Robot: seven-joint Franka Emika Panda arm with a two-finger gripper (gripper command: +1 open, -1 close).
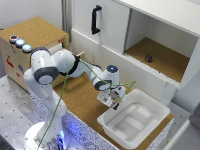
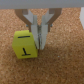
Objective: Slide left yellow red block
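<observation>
The yellow red block is a small yellow cube with a black T-shaped mark on one face. It rests on the cork surface right against the side of my fingertips. My gripper is shut with nothing between its fingers, and its tips are down at the block's level. In the exterior view the gripper hangs low over the cork table, close to the near rim of the white tub. There I cannot make out the block under the hand.
A white tub stands on the exterior view's right of the gripper. A small dark ball lies in the open cabinet shelf behind. A wooden box with round buttons stands at the far left. A green cable runs along the arm.
</observation>
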